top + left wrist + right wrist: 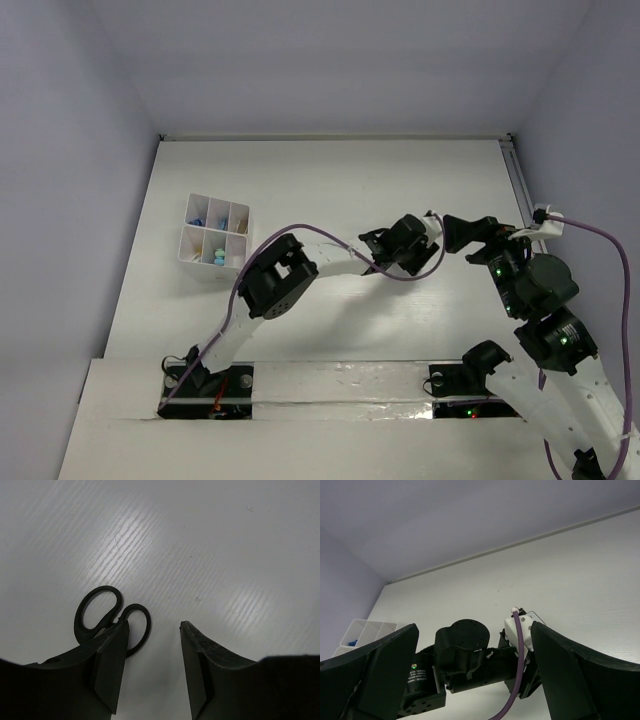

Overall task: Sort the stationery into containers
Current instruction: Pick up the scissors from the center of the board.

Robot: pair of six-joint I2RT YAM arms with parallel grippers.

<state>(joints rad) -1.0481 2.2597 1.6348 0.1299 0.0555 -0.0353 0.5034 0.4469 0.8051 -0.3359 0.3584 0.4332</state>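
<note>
The scissors (107, 617) lie flat on the worktop (210, 545), out in the middle and a bit to the right. We see only their two black loops. The blades are hidden under one side of the left jaws.

The left jaws hang low over the scissors. They stand partly open with nothing in them. The scissors are not in the gap, except for the edge of one loop. They sit off to one side, partly under that side of the jaws. We think the jaws are this low to get ready to pick the scissors up. They may need to slide over a little first, so the handles end up in the gap.

The left arm (275, 285) reaches a long way across to get there. From above it covers the scissors, so we cannot see them in that view at all.

The right jaws are wide apart and hold nothing. They point at the left arm's wrist from just beside it, maybe waiting for a turn.

The white box (188, 250) stands well apart, at the far left. Small blue pieces (219, 258) sit in a few of its squares. They are too tiny for us to say more.
</note>
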